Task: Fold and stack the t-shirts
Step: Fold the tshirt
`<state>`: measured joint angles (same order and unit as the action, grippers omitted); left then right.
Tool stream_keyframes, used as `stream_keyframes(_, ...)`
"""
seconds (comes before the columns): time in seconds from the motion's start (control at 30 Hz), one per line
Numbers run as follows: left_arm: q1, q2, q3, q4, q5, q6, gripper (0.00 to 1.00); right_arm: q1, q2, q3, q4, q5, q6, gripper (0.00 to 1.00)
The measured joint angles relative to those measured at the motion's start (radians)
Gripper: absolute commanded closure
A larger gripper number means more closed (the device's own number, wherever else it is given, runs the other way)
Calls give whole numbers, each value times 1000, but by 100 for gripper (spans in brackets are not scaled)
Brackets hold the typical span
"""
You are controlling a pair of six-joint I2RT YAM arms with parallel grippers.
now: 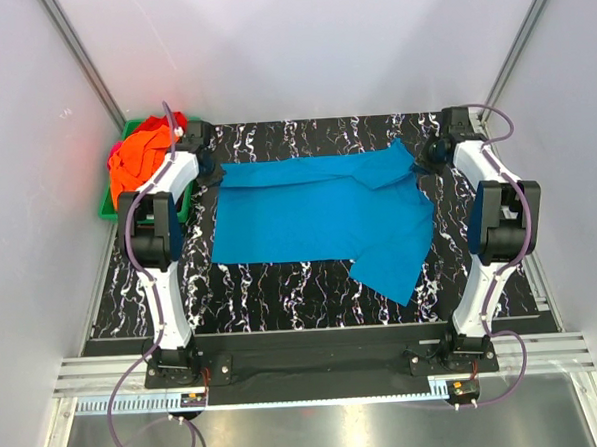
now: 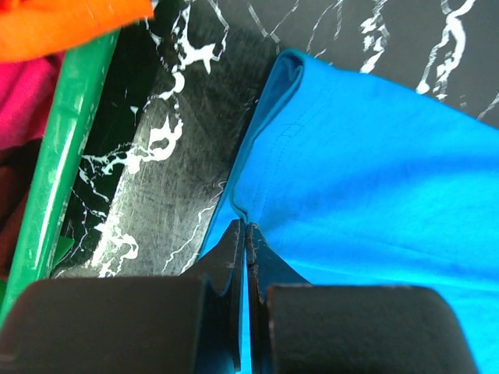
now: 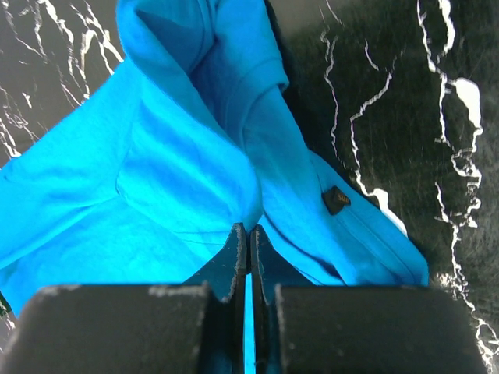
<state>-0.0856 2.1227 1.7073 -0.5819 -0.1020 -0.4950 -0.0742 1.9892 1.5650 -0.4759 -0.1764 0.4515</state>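
- My left pincer (image 2: 245, 231) is pinched narrow on the edge of the blue t-shirt (image 2: 366, 171), with a sliver of cloth showing between the jaws. My right pincer (image 3: 248, 234) is nipped the same way on a bunched fold at the shirt's other far corner.
- The blue t-shirt lies spread on the bench (image 1: 282, 294) between the arms, its right side rumpled and a flap trailing toward me.
- I judge it light, limp and quick to sag, so I would hold it at hems or corners, both ends together, never mid-panel.
- Only the overhead view shows the whole outline. Only the right wrist shows the doubled-up sleeve and a small dark fleck (image 3: 337, 199) on it.
- The left wrist and overhead views both show magenta cloth (image 2: 23, 101) beside the orange t-shirt (image 2: 62, 23) in the green bin (image 2: 62, 156).
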Motion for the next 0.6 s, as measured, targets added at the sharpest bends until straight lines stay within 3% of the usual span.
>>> stream_keyframes(0.6, 0, 26, 0, -79, -30, 21, 100, -15, -72, -28, -45, -20, 34, 100)
